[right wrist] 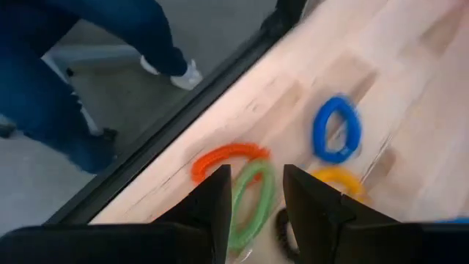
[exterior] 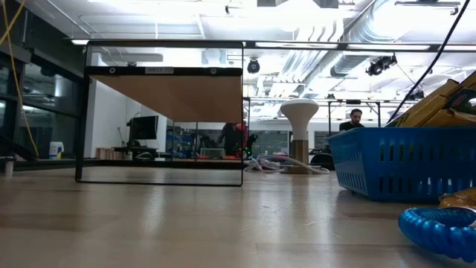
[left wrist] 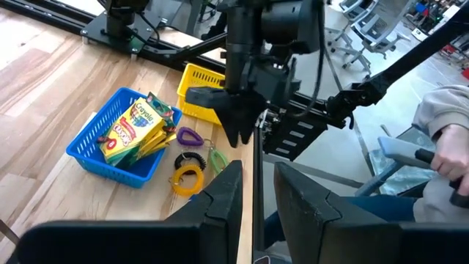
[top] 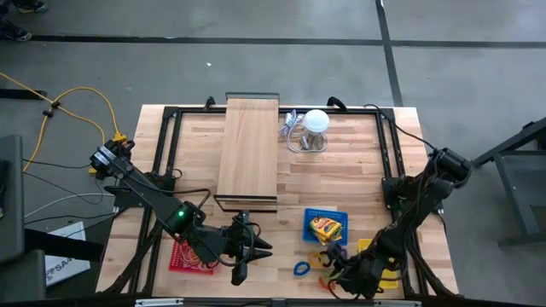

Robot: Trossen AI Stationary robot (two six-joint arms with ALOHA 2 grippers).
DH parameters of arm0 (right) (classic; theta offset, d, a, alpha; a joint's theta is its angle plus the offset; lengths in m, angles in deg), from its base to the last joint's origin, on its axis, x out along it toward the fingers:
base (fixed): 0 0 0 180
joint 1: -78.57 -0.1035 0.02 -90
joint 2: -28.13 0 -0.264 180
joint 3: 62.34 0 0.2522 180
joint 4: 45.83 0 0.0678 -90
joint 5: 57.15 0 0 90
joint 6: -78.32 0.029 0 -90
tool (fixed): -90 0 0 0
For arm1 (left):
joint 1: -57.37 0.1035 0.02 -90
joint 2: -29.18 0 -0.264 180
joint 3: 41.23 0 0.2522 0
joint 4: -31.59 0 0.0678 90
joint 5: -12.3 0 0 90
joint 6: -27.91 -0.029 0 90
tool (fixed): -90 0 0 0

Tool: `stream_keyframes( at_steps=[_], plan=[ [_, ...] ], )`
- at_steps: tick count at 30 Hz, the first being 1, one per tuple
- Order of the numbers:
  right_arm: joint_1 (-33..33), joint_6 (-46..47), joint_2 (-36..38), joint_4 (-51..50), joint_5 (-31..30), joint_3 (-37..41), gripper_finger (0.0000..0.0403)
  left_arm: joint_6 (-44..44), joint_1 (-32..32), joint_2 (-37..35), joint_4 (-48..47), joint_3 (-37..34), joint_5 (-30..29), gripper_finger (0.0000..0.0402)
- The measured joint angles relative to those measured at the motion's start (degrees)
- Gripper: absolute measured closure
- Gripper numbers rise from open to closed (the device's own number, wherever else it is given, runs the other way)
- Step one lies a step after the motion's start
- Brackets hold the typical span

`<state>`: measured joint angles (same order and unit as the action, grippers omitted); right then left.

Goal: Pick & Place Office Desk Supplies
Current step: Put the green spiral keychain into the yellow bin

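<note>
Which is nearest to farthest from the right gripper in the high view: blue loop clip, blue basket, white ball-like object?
From the right gripper, at the table's near edge:
1. Blue loop clip, just beside it, toward the left arm.
2. Blue plastic basket, a bit farther in.
3. White ball-like object, at the far edge.

My left end effector (top: pixel 247 256) is held high at the near edge, fingers parted and holding nothing. My right end effector (top: pixel 341 271) points down nearby, fingers apart.

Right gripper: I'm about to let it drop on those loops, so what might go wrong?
The right gripper hangs open over the green loop, which touches the orange loop, so it may snag both. Both lie near the table edge and could be knocked off.
</note>
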<state>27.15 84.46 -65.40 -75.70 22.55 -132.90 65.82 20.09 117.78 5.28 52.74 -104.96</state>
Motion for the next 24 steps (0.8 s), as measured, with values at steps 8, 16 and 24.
stream_keyframes(
  at_steps=[8, 16, 24],
  plan=[
    [0.27, 9.21, -1.32, -1.76, 2.22, 0.00, 0.0290, 0.00, 0.00, -0.02, 0.00, 0.00, 0.00, 0.0325],
    [1.72, 11.53, -2.69, -3.16, 1.53, 0.02, 0.0290, 0.00, 0.00, -0.02, 0.00, 0.01, 0.00, 0.0325],
    [1.05, 5.15, -2.67, -4.40, -1.56, 0.02, 0.0290, 0.00, 0.00, -0.01, 0.00, 0.01, 0.00, 0.0325]
  ],
)
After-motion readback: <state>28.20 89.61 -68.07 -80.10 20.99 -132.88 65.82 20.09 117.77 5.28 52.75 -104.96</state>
